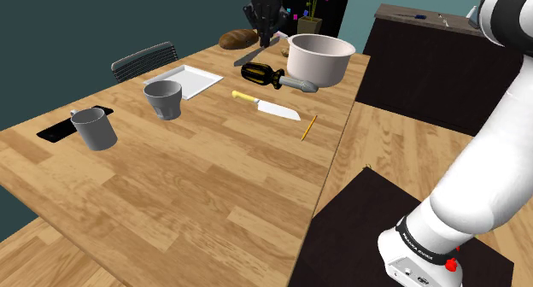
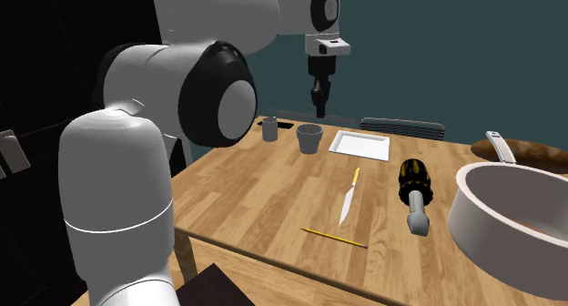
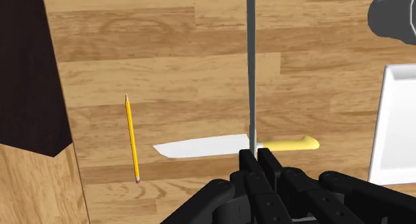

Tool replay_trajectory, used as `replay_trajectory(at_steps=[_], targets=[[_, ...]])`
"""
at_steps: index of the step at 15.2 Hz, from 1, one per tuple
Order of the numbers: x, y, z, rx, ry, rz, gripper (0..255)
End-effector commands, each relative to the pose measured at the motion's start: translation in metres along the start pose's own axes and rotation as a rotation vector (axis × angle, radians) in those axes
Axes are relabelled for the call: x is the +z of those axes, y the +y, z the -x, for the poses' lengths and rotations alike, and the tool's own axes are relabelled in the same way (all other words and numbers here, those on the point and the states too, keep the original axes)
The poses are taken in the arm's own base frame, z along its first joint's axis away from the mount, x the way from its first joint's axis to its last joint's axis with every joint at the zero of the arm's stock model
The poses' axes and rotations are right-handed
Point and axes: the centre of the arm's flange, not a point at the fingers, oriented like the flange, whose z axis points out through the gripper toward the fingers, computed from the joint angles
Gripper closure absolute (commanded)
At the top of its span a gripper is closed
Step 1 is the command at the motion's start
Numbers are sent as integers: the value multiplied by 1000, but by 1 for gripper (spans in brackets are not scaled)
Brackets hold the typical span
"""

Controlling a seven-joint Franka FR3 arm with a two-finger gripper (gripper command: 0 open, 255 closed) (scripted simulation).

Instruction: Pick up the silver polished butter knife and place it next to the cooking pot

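The fingers [image 3: 269, 164] are clamped on one end of the butter knife [image 3: 251, 69], lifted clear above the tabletop [image 1: 196, 174]. Seen edge-on, its long axis runs straight out from them. In the shoulder view it slants down toward the left, near the pot [image 1: 320, 59].

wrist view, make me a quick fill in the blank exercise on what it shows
The black jaws are ___ on the thin silver butter knife. Beneath it on the wooden table lies a yellow-handled knife with a ___ blade. Near that blade's tip lies a slim ___ pencil. Missing words: shut, white, yellow.
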Motion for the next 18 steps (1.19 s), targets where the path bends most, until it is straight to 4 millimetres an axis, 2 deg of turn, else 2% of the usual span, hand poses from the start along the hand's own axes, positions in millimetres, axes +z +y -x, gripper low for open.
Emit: replay_trajectory(at_steps=[1,16,17,18], targets=[[3,17,-20,-1,-1,0,255],[12,136,-178,-1,-1,0,255],[13,148,-195,-1,-1,0,255],[18,148,-194,-1,-1,0,255]])
